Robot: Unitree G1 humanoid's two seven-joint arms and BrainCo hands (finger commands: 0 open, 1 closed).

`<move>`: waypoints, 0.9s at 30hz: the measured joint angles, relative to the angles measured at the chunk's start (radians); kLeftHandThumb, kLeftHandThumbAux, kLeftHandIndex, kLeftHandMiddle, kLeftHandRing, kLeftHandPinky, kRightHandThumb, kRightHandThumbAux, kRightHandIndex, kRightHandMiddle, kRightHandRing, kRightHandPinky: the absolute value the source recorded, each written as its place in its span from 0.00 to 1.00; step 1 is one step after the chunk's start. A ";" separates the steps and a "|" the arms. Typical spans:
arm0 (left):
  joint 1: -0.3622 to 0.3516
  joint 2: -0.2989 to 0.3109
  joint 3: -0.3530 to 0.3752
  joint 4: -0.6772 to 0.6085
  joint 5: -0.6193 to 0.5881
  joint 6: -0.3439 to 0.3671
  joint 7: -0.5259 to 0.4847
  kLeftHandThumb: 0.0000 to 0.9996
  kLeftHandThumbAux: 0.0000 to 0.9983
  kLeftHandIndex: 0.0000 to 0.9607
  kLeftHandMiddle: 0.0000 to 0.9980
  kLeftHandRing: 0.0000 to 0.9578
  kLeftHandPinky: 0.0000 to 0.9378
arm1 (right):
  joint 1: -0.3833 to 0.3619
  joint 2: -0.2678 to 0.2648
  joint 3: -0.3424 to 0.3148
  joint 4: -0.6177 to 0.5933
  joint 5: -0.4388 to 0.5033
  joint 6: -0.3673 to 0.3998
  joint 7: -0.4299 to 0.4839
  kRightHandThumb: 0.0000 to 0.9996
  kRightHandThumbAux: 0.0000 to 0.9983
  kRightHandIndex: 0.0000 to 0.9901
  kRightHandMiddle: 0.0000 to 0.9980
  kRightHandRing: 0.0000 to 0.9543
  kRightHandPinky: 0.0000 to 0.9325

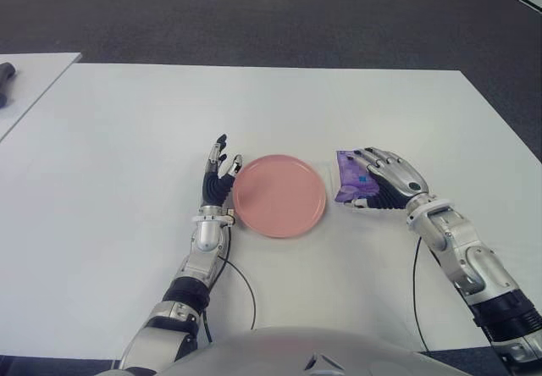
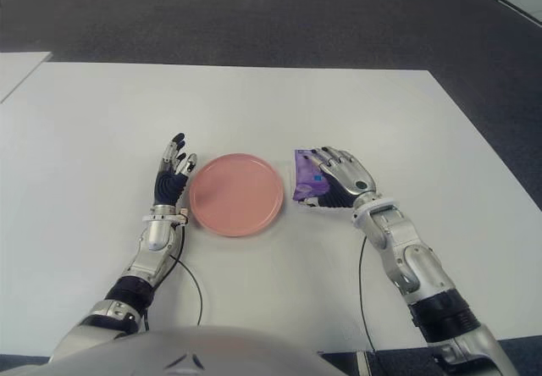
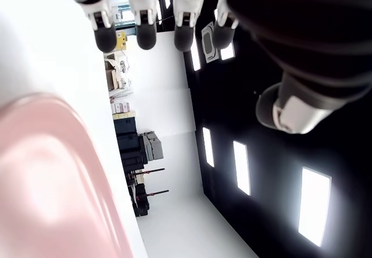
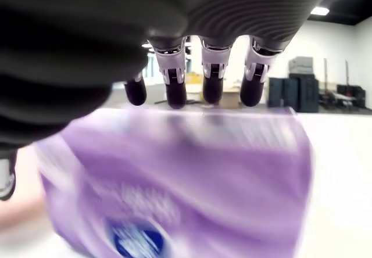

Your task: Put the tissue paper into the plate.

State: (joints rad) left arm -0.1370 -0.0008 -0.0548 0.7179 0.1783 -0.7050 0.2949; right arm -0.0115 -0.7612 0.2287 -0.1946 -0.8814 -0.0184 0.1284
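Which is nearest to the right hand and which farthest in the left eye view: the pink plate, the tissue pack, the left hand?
1. Tissue pack: directly under the right hand, whose fingers lie over it.
2. Pink plate: just left of the pack, at the table's middle.
3. Left hand: open, beyond the plate's far left edge.

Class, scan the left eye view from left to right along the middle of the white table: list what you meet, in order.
Left hand → pink plate → purple tissue pack, with the right hand over its right part.
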 measured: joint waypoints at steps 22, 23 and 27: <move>-0.023 0.002 -0.002 0.037 0.011 -0.012 0.026 0.02 0.49 0.00 0.00 0.00 0.00 | -0.077 0.058 -0.098 -0.101 -0.166 0.027 -0.202 0.23 0.46 0.00 0.00 0.00 0.00; -0.026 0.001 -0.002 0.040 0.011 -0.013 0.028 0.02 0.49 0.00 0.00 0.00 0.00 | -0.082 0.062 -0.104 -0.115 -0.164 0.032 -0.193 0.25 0.45 0.00 0.00 0.00 0.00; -0.033 0.000 -0.002 0.048 0.011 -0.016 0.032 0.01 0.50 0.00 0.00 0.00 0.00 | -0.090 0.091 -0.127 -0.162 -0.129 0.044 -0.144 0.30 0.42 0.00 0.00 0.00 0.00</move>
State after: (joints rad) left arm -0.1704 -0.0013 -0.0568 0.7662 0.1895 -0.7210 0.3265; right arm -0.1013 -0.6704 0.1022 -0.3567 -1.0107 0.0258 -0.0159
